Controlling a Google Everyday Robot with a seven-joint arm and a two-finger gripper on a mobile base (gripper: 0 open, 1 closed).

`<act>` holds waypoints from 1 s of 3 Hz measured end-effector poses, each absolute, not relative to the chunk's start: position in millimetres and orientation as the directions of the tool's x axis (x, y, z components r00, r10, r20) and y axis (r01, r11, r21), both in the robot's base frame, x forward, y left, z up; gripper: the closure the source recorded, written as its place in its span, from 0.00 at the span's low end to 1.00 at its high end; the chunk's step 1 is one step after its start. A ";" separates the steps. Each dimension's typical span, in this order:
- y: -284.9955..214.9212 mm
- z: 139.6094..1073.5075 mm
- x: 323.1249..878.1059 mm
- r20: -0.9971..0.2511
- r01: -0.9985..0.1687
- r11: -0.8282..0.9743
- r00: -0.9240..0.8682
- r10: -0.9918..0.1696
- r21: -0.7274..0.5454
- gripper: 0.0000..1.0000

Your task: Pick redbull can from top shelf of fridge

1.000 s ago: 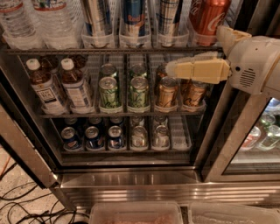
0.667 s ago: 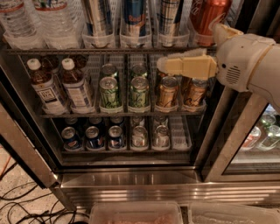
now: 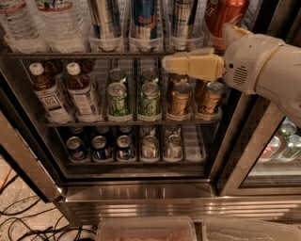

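The fridge (image 3: 141, 195) stands open in front of me. On the top shelf (image 3: 70, 54), clear lane trays hold tall slim cans. Two redbull cans with silver and blue-grey checked panels stand there, one at the left (image 3: 106, 19) and one at the right (image 3: 183, 19), with a mostly blue slim can (image 3: 144, 18) between them. Their tops are cut off by the frame's edge. My cream gripper (image 3: 165, 61) reaches in from the right, pointing left. It sits just below the top shelf's front edge, under the right redbull can, and holds nothing that I can see.
A red Coca-Cola can (image 3: 226, 14) stands right of the slim cans, and water bottles (image 3: 61, 23) stand at the left. The middle rack holds tea bottles (image 3: 80, 92) and green (image 3: 117, 99) and gold cans (image 3: 179, 99). The lower rack holds short blue cans (image 3: 101, 147). Cables (image 3: 28, 221) lie on the floor.
My gripper and arm have moved left and slightly up, from in front of the gold cans towards the top shelf's edge. The cans have not moved.
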State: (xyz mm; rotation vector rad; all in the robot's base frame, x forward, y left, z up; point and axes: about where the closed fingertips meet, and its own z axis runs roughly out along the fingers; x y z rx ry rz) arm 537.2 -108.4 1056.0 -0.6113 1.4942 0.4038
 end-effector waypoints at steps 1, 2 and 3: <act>-108.4 1056.0 537.2 -0.991 -0.602 0.788 0.054 -0.119 -0.128 0.19; -108.3 1056.0 537.2 -0.991 -0.602 0.788 0.054 -0.119 -0.128 0.42; -108.3 1056.0 537.2 -0.991 -0.602 0.788 0.054 -0.119 -0.128 0.65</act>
